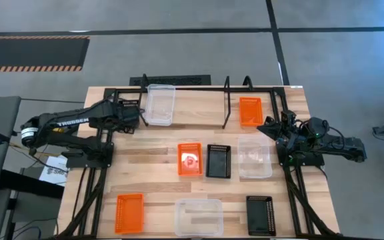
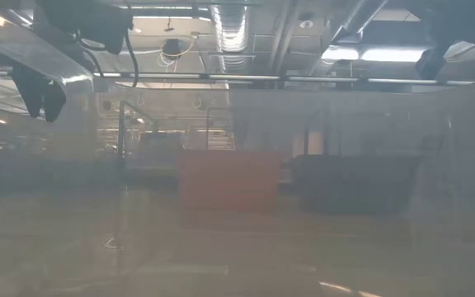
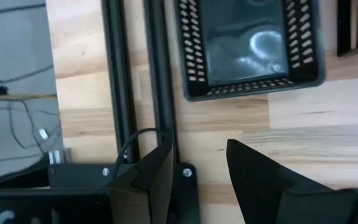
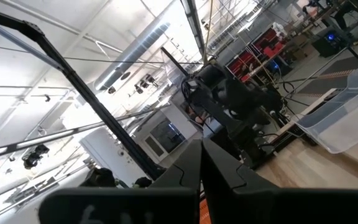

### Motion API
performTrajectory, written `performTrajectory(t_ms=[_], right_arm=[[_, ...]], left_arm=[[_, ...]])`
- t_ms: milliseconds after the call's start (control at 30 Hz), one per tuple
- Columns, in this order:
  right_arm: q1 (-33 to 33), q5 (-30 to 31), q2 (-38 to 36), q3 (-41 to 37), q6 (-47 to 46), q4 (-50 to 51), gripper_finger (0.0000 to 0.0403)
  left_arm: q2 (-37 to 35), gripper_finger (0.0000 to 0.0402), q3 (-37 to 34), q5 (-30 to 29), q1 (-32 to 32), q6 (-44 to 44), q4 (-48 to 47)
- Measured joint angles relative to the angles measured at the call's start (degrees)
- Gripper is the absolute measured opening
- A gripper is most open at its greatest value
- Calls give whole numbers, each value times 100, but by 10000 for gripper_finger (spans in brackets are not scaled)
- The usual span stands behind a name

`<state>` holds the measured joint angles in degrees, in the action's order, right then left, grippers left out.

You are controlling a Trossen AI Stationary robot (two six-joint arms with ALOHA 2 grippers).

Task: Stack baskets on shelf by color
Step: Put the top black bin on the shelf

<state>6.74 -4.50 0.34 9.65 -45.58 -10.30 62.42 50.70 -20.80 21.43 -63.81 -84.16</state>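
Note the left gripper open and empty, the black basket just ahead of its tips on the shelf. Pull straight back without nudging it. Leave the right gripper closed, empty.

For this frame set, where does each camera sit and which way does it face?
High: above the table, looking straight down; both arms show, left gripper by the shelf, right gripper opposite.
Low: table-top height, level across, seemingly through a clear basket; arm parts overhead.
Left wrist: looks down past open fingers at a black perforated basket.
Right wrist: tilted up at the ceiling past shut fingers.
Shared: high and low both show the orange basket beside the black basket.
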Motion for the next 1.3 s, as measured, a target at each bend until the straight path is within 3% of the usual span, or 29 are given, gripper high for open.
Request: performTrajectory(t_ms=[333, 667, 800, 1067, 1300], right_arm=[[2, -6, 0, 0, 78, 2, 33], [0, -6, 2, 0, 101, 0, 33], [0, -6, 1, 0, 101, -1, 33], [2, -3, 0, 0, 103, -1, 33], [2, -1, 0, 0, 103, -1, 33]], left_arm=[[-637, 138, 2, 204, 1136, -82, 424], [-280, 82, 2, 782, 2619, 1654, 1377], [-96, 73, 2, 850, 3097, 2201, 1354], [463, 86, 2, 1055, 3511, 3039, 1430], [1080, 133, 2, 990, 3525, 3189, 1871]])
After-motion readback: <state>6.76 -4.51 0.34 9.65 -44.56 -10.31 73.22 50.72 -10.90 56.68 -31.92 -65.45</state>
